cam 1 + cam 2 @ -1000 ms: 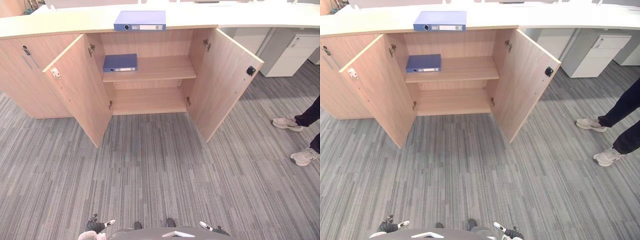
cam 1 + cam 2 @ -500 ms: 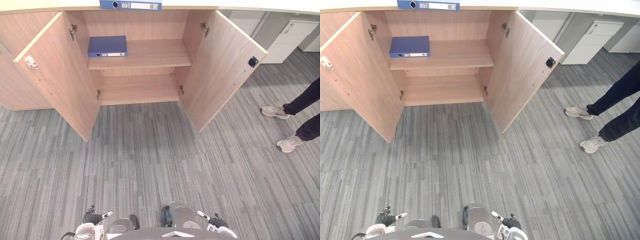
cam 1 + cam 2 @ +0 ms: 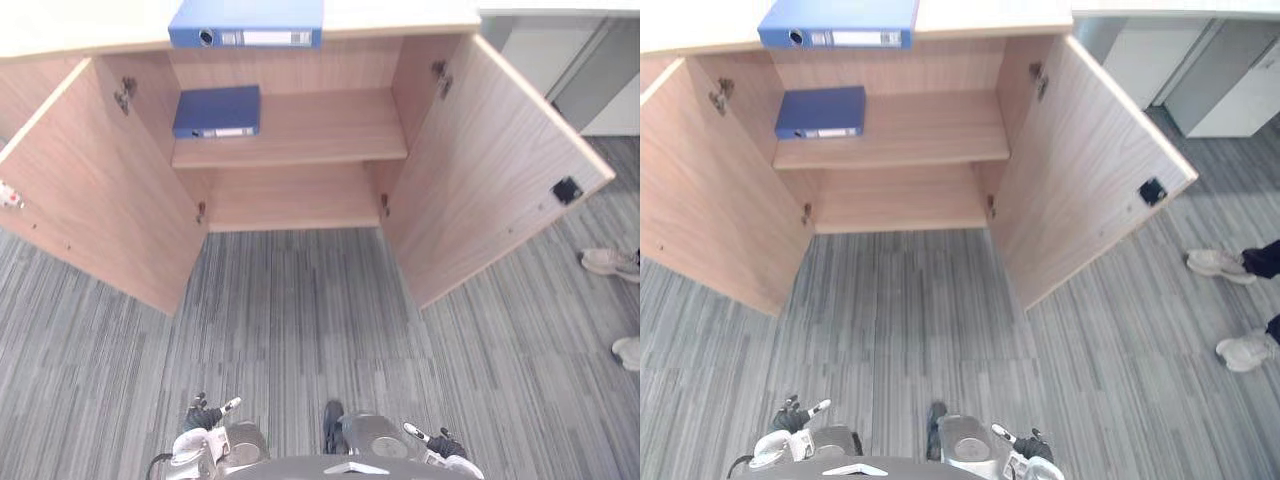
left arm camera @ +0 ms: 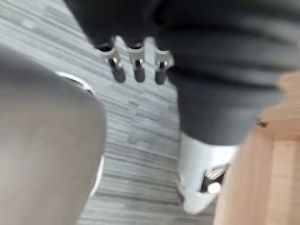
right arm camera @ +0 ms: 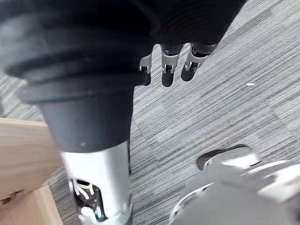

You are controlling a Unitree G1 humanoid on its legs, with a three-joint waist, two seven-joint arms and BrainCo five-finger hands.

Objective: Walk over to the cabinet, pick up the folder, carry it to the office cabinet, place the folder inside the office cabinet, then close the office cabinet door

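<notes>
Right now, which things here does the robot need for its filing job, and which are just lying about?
Job: blue folder on the countertop; open wooden cabinet.
Just there: second blue folder on the shelf; person's shoes; white office units.

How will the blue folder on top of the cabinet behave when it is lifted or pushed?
The blue folder has a broad flat spine, so it is probably stiff, not floppy. It lies flat on the cabinet top, so a push should slide it, not tip it.
</notes>
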